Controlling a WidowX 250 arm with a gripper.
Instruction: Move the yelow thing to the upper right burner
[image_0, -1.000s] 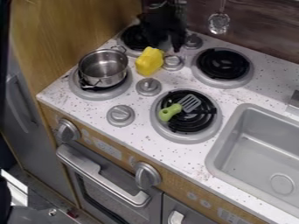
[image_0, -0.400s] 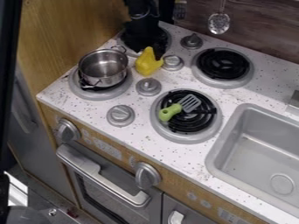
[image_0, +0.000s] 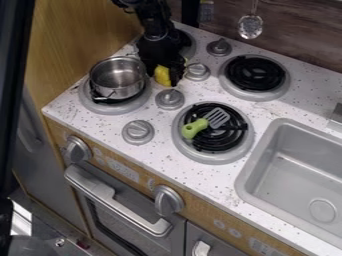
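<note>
The black gripper (image_0: 163, 70) hangs from the upper left, low over the stove and right beside the steel pot. Under and partly behind it is the yellow thing (image_0: 162, 75), with its upper part and right side covered. That yellow thing lies on the white speckled stovetop between the pot and a grey knob. The upper right burner (image_0: 254, 73), a black coil in a grey ring, stands to the right of the gripper with nothing on it.
A steel pot (image_0: 118, 78) sits on the left burner. A green-handled spatula (image_0: 195, 128) lies on the lower right burner (image_0: 212, 142). Grey knobs (image_0: 169, 99) stand between the burners, and a grey sink (image_0: 300, 175) is at the right.
The gripper has come down and toward the camera from the back left burner, onto the yellow thing, which it now partly covers. The pot and the spatula have not moved.
</note>
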